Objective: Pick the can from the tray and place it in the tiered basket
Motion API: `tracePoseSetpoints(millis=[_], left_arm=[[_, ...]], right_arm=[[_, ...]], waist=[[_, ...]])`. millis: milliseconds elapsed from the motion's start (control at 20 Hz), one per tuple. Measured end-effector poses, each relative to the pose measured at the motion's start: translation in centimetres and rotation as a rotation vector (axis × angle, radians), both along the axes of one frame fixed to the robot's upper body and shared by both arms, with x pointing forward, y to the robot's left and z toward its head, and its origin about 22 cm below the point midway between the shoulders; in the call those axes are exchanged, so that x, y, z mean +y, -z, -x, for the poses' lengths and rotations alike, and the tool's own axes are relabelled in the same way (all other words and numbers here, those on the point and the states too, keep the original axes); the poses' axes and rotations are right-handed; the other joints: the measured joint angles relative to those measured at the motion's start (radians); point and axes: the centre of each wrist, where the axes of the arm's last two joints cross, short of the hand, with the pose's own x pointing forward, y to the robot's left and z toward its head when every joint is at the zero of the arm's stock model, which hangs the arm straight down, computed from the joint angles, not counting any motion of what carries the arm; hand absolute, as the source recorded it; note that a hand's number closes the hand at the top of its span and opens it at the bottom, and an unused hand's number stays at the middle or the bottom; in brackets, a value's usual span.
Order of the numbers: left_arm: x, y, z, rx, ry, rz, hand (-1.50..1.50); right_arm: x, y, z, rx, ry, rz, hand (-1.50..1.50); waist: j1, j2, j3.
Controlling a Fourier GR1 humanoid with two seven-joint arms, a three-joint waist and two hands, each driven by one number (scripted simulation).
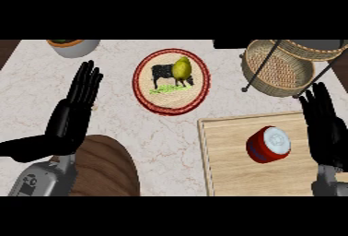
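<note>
We looked steeply down on a pale marble counter (176, 138) with faint tan veining, which filled most of the view. At the top left corner a strip of dark wood showed beyond the counter's edge, and a rounded dark wooden board (105, 168) lay on the counter at the lower left.

A light wooden tray (231, 175) sat at the lower right, its near side cut off by the view's edge. On it stood the red can (268, 144), upright, so that its pale round end faced up. The can rested near the tray's middle, untouched by either hand.

Our right hand (325, 129) stood over the tray's right edge, just beside the can, fingers straight and pointing away from us, holding nothing. Our left hand (71, 117) was well apart from it on the left, over bare counter, fingers straight and close together, thumb out to the side, also holding nothing.

The wicker tiered basket (279, 71) stood at the top right on thin black legs, beyond the tray, its upper tier partly out of view. In the middle sat a round woven plate (170, 80) with a red rim and a black cow design, with a yellow-green pear (181, 68) on it. A white bowl (73, 47) showed at the top left edge.
</note>
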Motion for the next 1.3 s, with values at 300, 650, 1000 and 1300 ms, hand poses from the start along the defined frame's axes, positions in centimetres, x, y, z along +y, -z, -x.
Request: tracePoseSetpoints(millis=[300, 650, 1000, 1300], left_arm=[[4.7, 1.9, 0.1, 0.126, -0.189, -0.235, 0.0], [7.9, 3.8, 0.8, 0.265, -0.309, -0.366, 0.0], [8.3, 3.5, 0.9, 0.304, -0.331, -0.397, 0.0], [8.0, 4.0, 0.6, 0.299, -0.325, -0.407, 0.0]], right_arm=[[-0.9, -2.8, 0.6, -0.055, -0.091, -0.034, 1.5], [-5.1, -1.1, 4.8, 0.156, 0.286, 0.152, -1.5], [-6.8, -7.9, 8.5, 0.273, 0.209, 0.346, -1.5], [-6.0, -13.0, 8.3, 0.472, -0.027, 0.574, -1.5]], waist=[[0.016, 0.003, -0.005], [-0.006, 0.005, -0.008], [0.004, 0.002, -0.01], [0.021, 0.007, -0.011]])
